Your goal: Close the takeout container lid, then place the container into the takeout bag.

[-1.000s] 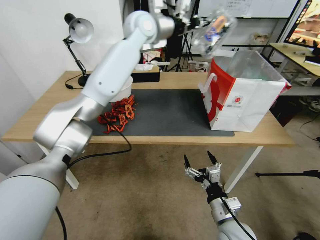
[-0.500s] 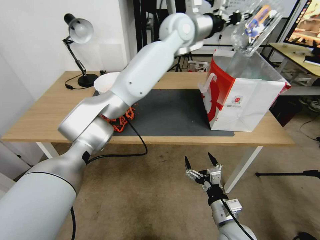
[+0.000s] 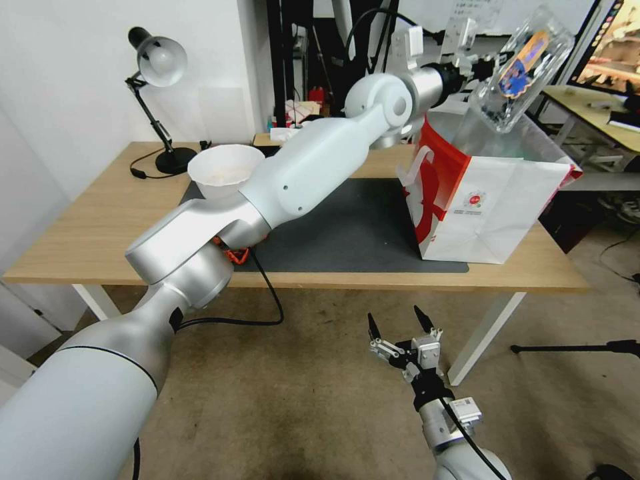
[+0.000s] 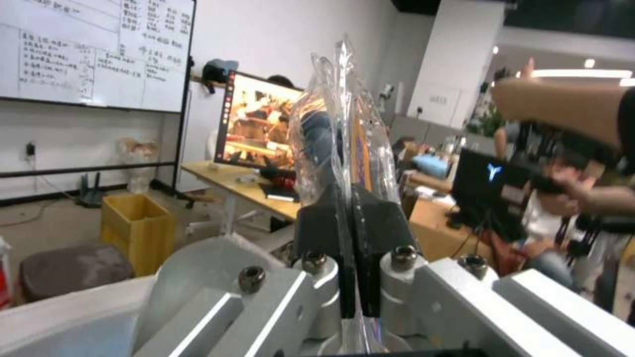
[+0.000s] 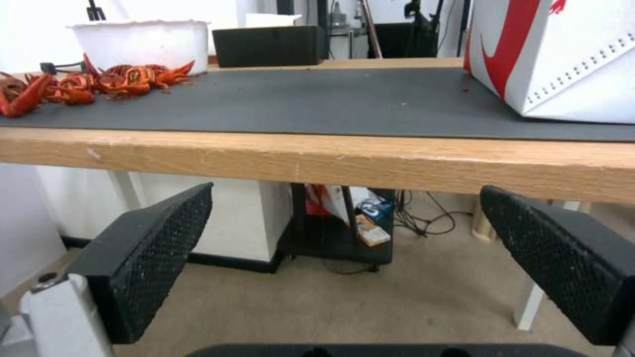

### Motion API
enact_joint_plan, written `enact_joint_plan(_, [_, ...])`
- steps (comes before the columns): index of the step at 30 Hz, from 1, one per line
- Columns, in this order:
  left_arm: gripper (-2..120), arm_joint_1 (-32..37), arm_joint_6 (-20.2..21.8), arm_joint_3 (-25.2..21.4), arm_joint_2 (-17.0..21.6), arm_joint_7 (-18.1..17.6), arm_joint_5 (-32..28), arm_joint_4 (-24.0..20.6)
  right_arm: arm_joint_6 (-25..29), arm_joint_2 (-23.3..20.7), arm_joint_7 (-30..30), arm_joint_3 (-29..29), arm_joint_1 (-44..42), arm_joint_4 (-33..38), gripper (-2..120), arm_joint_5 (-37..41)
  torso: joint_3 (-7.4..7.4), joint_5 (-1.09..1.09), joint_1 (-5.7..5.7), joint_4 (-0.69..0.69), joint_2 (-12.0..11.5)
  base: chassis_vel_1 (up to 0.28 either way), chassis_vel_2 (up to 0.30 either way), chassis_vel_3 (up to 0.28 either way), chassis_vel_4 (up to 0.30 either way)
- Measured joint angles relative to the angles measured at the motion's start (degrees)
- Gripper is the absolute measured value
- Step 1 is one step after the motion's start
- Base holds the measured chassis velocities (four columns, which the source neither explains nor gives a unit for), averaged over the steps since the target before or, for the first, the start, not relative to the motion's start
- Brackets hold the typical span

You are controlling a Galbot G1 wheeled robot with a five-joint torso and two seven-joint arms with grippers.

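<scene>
Left claw (image 4: 350, 233) clamped on closed takeout container (image 3: 520, 70), above takeout bag (image 3: 497, 207) mouth. Bagging step; next, lower in and release. Right claw (image 3: 398, 325) apart, parked below the bag.

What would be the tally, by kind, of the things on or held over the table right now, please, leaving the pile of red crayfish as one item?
Takeout container, held in the left tool above the bag: 1
Takeout bag: 1
White bowl: 1
Desk lamp: 1
Crayfish pile: 1
Black box: 1
Dark mat: 1
Total: 7
</scene>
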Motion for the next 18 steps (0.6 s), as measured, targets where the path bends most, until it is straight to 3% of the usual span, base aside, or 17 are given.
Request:
enact_joint_plan(12, [1, 0.86, -0.51, 2.47, 0.55, 1.29, 6.91, -0.70, 0.00, 0.31, -0.24, -0.25, 0.26, -0.17, 100, 0.16, 0.00, 0.00, 0.00, 0.00, 0.01, 0.000, 0.000, 0.000, 0.000])
enact_joint_plan(15, [7, 0.85, -0.48, 2.52, 0.68, 1.15, 7.27, -0.73, 0.00, 0.30, -0.28, -0.30, 0.33, -0.24, 100, 0.16, 0.00, 0.00, 0.00, -0.01, 0.01, 0.000, 0.000, 0.000, 0.000])
enact_joint_plan(17, [21, 0.85, -0.32, 2.55, 1.00, 0.98, 7.43, -0.99, 0.00, 0.22, -0.30, -0.42, 0.54, -0.33, 100, 0.19, 0.00, 0.00, 0.00, 0.00, 0.01, 0.000, 0.000, 0.000, 0.000])
enact_joint_plan(18, [21, 0.85, -0.32, 2.55, 1.00, 0.98, 7.43, -0.99, 0.00, 0.22, -0.30, -0.42, 0.54, -0.33, 100, 0.19, 0.00, 0.00, 0.00, 0.00, 0.01, 0.000, 0.000, 0.000, 0.000])
